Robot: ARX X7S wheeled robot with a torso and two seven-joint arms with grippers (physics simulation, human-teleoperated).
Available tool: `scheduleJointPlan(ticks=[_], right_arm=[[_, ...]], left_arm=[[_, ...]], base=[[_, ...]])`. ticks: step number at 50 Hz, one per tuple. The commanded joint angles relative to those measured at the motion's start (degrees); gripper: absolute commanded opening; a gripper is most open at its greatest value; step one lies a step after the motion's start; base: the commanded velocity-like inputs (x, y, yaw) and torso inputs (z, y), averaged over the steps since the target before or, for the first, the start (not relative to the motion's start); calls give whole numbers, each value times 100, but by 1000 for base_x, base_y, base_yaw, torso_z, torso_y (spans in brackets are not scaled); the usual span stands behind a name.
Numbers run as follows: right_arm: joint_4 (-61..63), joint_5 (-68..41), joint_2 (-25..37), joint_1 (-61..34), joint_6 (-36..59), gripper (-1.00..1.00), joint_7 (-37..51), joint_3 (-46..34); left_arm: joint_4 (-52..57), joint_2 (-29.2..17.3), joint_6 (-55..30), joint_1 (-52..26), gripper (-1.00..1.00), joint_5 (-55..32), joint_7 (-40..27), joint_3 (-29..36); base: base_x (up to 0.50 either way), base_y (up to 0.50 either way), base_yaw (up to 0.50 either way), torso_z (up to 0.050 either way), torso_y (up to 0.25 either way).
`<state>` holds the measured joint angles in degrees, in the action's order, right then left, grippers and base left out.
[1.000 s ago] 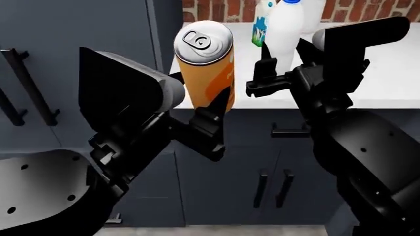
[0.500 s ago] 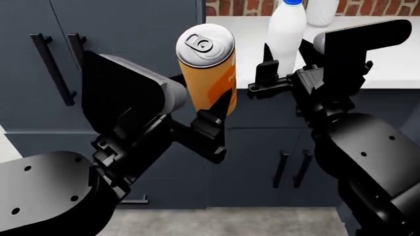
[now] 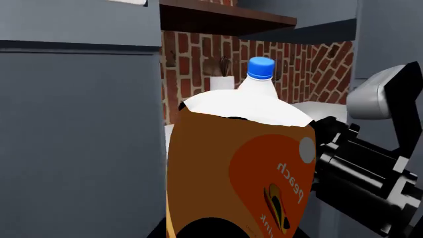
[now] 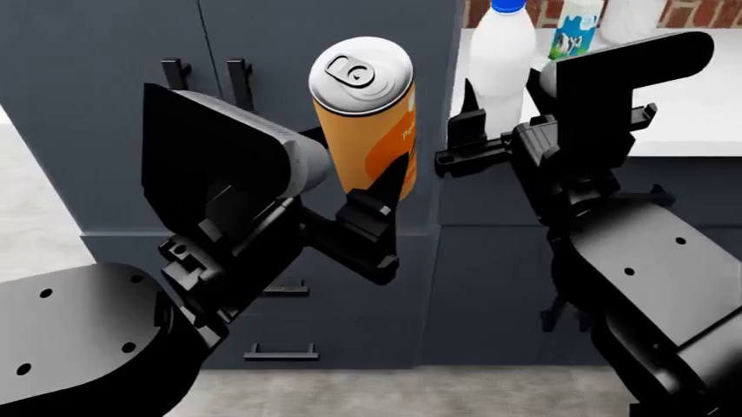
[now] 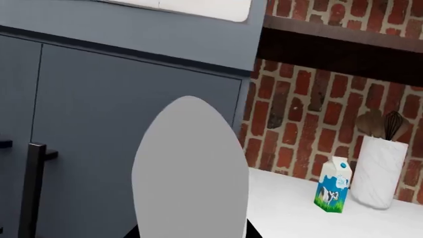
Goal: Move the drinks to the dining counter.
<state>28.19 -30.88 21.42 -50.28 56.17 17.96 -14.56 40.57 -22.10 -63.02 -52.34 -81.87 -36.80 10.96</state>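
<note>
My left gripper (image 4: pixel 368 198) is shut on the tall orange can (image 4: pixel 365 122) and holds it upright in front of the dark cabinets; the can (image 3: pixel 231 173) fills the left wrist view. The right gripper (image 4: pixel 485 132) is shut on the white bottle with a blue cap (image 4: pixel 501 61), whose pale body (image 5: pixel 190 173) blocks much of the right wrist view. The milk carton (image 4: pixel 576 26) with its cow print stands on the white worktop (image 4: pixel 696 122) at the back right, also visible as the carton (image 5: pixel 334 185) beside the brick wall. The dining counter is out of view.
Tall dark grey cabinet doors with black bar handles (image 4: pixel 238 82) rise at the left. Drawers with handles (image 4: pixel 278 351) sit below. A white utensil holder (image 5: pixel 378 171) stands next to the carton. A wooden shelf (image 5: pixel 343 49) hangs on the brick wall. Grey floor (image 4: pixel 35 200) shows at far left.
The head view has swung left: the white worktop slid to the right edge, and tall cabinets and floor came into view. Both grippers kept their hold; the can and bottle stay put relative to me.
</note>
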Motion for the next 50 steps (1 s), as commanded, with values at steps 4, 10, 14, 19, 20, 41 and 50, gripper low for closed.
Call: scheduleJointPlan(ticks=[4,10,14,19,20,41,50], right_arm=[[26,153,44,-41,10,-100,-4,-83],[23,163,58,-42,7,-100,3,-111],[54,167,80,-21,21,-100,29,-112],[69,144,82,-17,34,-100,39,-101],[70,142,84,-16,33,-100,40,-99],[62,87,91,-75,51,-100,35,-133],[28,78,85,-95,20,-100,19,-166]], left_arm=[[-9,-23,81,-27,-100,-27,-56,11],[-9,-36,115,10,-100,19,-15,31],[-8,-43,120,-9,-100,-11,-42,40],[-2,-49,124,-23,-100,-21,-54,66],[-3,-50,128,-24,-100,-20,-53,70],[4,-108,169,-94,-100,-112,-125,109],[6,-138,200,-93,-100,-125,-137,116]], base=[[0,500,0,0,0],[0,500,0,2,0],[0,500,0,0,0],[0,500,0,0,2],[0,500,0,0,0],[-1,500,0,0,0],[-1,500,0,0,1]])
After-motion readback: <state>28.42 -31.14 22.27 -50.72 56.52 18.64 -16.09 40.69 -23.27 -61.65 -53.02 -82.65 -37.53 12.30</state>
